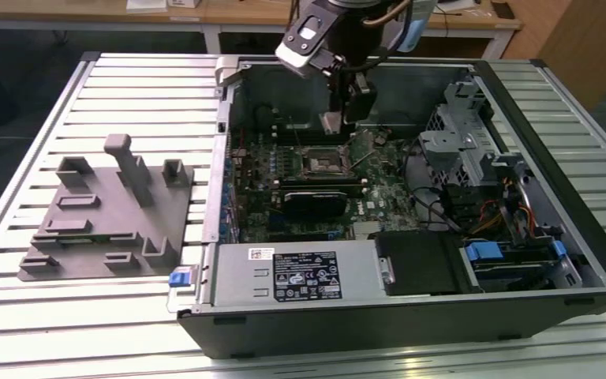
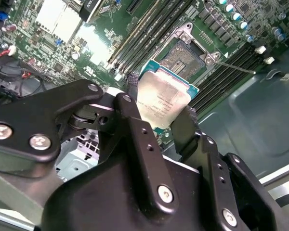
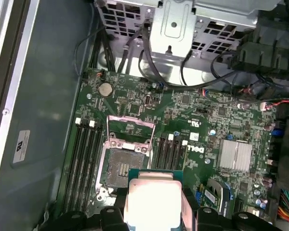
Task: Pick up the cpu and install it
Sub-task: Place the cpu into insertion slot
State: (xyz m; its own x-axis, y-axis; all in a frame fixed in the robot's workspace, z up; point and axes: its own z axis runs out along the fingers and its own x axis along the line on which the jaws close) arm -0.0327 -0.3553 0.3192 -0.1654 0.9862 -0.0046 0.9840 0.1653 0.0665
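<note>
The cpu [image 2: 166,98], a thin square chip with a silvery top, is clamped by its edges between the black fingers of my gripper [image 2: 161,103], which is shut on it. In the exterior view the gripper [image 1: 334,118] hangs inside the open computer case, holding the cpu [image 1: 331,121] a little above and behind the open socket [image 1: 319,162]. The first wrist view shows the cpu [image 3: 151,199] over the motherboard, just beside the bare socket [image 3: 125,161] with its metal frame lifted. In the second wrist view the socket [image 2: 183,55] lies just beyond the chip.
The case [image 1: 555,237] lies open on a slatted metal table [image 1: 124,87]. A grey plastic tray [image 1: 103,213] sits at the exterior view's left. A black block [image 1: 314,201] lies near the socket, beside a drive cage [image 1: 461,126], cables [image 1: 514,213] and a power supply [image 1: 293,272].
</note>
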